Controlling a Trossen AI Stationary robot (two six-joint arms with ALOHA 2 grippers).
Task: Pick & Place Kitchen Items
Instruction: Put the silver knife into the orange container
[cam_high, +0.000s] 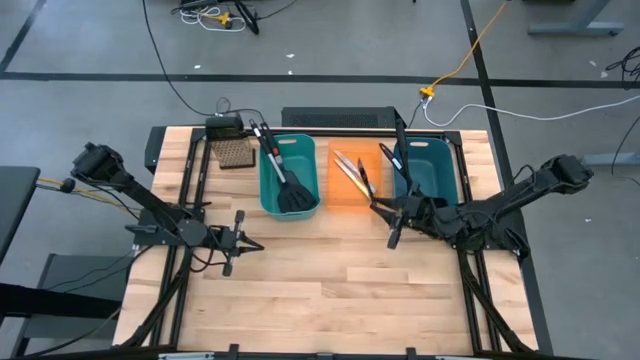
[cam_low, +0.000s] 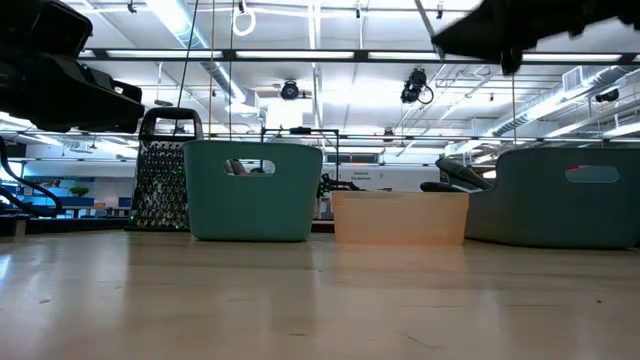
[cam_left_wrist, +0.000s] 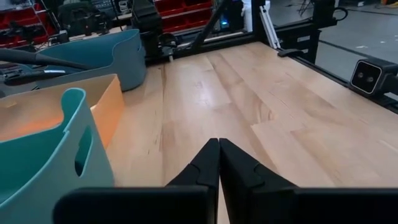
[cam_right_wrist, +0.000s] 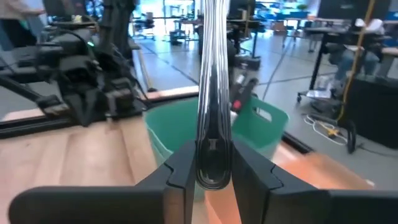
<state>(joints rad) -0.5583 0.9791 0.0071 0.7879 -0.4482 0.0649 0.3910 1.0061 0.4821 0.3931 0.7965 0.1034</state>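
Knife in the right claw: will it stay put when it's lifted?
Probably stiff: the knife runs straight from the right claw. Its glossy handle looks slippery. Gripped near one end, it may pivot between the fingers.

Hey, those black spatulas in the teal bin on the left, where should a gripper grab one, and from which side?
Take a spatula by its handle, on the stretch leaning out over the teal bin's far rim. The slotted heads lie low at the bin's near end, walled in. Probably best to come down from above at the far side, jaws across the thin handle. The two handles lie close together, so pick the outer one.
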